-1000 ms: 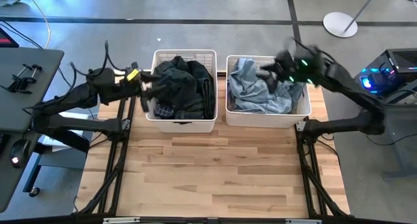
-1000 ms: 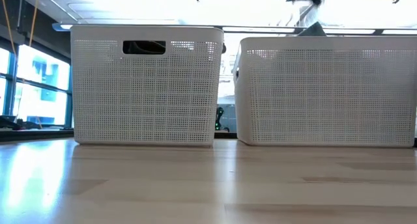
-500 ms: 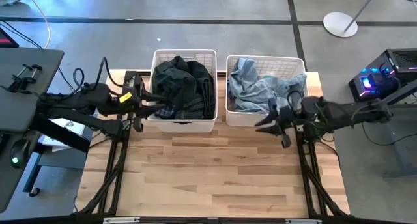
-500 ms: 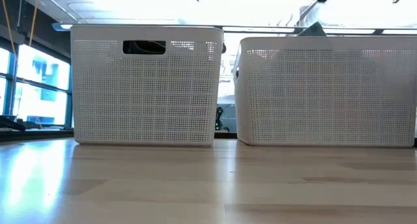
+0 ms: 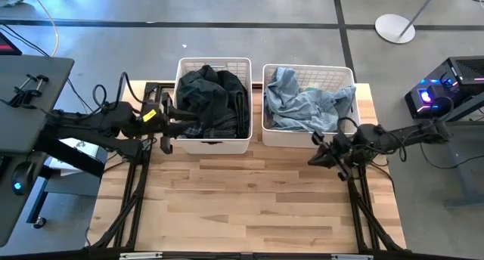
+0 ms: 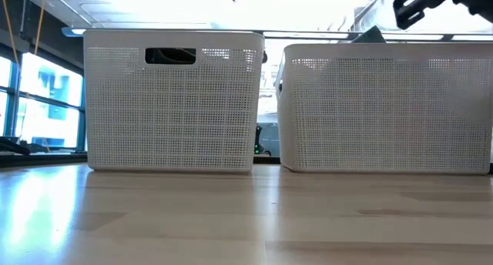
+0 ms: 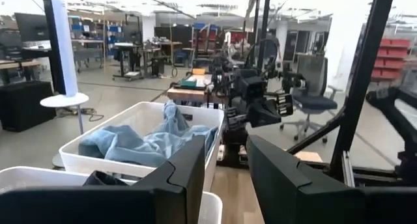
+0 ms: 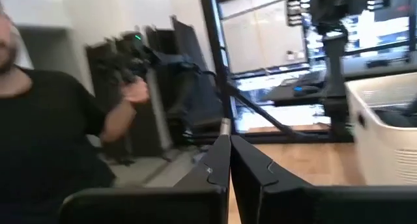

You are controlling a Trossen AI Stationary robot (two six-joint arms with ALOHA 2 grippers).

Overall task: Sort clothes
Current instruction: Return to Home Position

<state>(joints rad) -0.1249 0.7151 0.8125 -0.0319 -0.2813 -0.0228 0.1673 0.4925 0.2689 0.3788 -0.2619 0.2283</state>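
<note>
The dark clothes (image 5: 212,101), black and navy plaid among them, fill the left basket (image 5: 214,61). The pale blue clothes (image 5: 302,107) lie heaped in the right basket (image 5: 310,67), just beside it at the far edge of the table (image 5: 249,199). The left gripper (image 5: 166,126) hangs by the left basket's outer wall, jaws apart. The right gripper (image 5: 314,159) hangs near the right basket's front corner, jaws together (its wrist view catches a person (image 8: 45,133) in a black top).

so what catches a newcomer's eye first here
Two white baskets side by side at the far edge of the table: the left basket heaped with dark clothes, the right basket with pale blue denim. The left gripper, open, sits beside the left basket; the right gripper, shut, hangs in front of the right basket.
</note>
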